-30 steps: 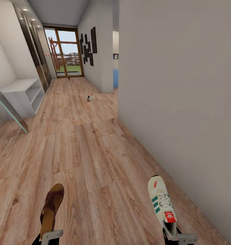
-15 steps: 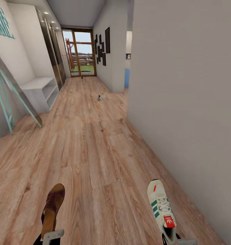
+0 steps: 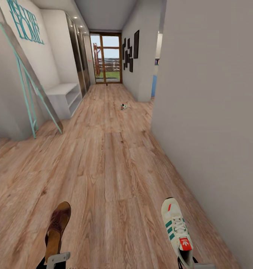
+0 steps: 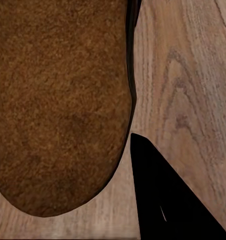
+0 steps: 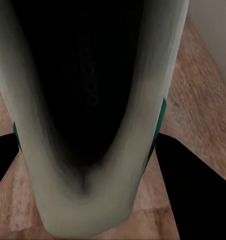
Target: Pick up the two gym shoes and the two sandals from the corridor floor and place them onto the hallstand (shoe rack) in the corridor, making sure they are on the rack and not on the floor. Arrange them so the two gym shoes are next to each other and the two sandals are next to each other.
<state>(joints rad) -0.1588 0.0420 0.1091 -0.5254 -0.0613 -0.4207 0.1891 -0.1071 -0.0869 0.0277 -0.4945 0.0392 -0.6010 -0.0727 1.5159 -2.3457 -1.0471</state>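
Head view: sandal [image 3: 56, 229] gripped by left hand [image 3: 56, 259], gym shoe [image 3: 177, 226] by right hand [image 3: 193, 264]; second gym shoe [image 3: 124, 107] seen on corridor floor [image 3: 111, 168] ahead.

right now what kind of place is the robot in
Most likely a home corridor or entry hall: long wood-plank floor, a glazed door at the far end, framed pictures on the wall, and a low white bench with shelves at the side.

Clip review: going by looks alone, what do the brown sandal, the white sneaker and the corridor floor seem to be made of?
Sandal: likely matte brown leather or suede; grainy, dull surface in the left wrist view.
Sneaker: apparently smooth white leather or synthetic, with green stripes and white laces.
Floor: wood-look planks with visible grain and low sheen; wood or laminate, can't tell.
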